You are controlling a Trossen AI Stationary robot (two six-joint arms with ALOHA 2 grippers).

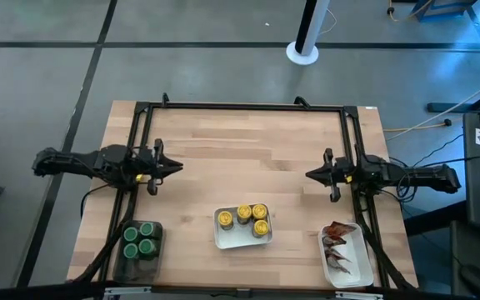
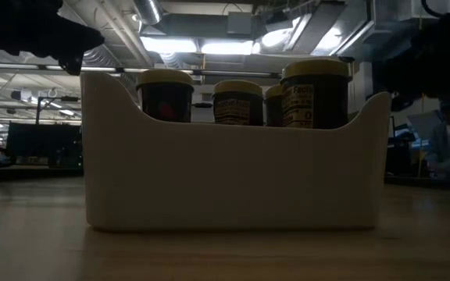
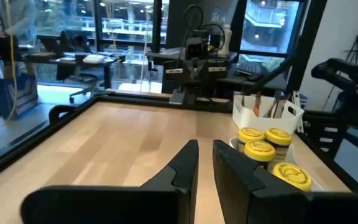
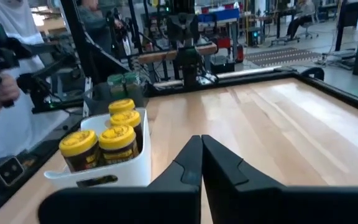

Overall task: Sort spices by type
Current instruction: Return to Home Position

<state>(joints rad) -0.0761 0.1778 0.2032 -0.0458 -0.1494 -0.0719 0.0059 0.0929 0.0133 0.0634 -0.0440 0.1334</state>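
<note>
Both end effectors pressed together, empty, hovering apart.
Left end effector [image 1: 176, 167] at 9 o'clock, right end effector [image 1: 310, 174] at 3; yellow-capped jars [image 1: 252, 219] sit trayed at 6, green-capped jars [image 1: 139, 239] at 7, packets [image 1: 339, 242] at 5, nearer the right.

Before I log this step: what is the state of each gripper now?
Left gripper: nearly closed, holding nothing.
Right gripper: closed, holding nothing.

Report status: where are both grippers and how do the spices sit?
Left gripper and right gripper shut, empty, over bare wood. Yellow-capped jars in middle white tray, green-capped jars in dark bin, red-orange packets in right white tray. Nothing blocking.
</note>
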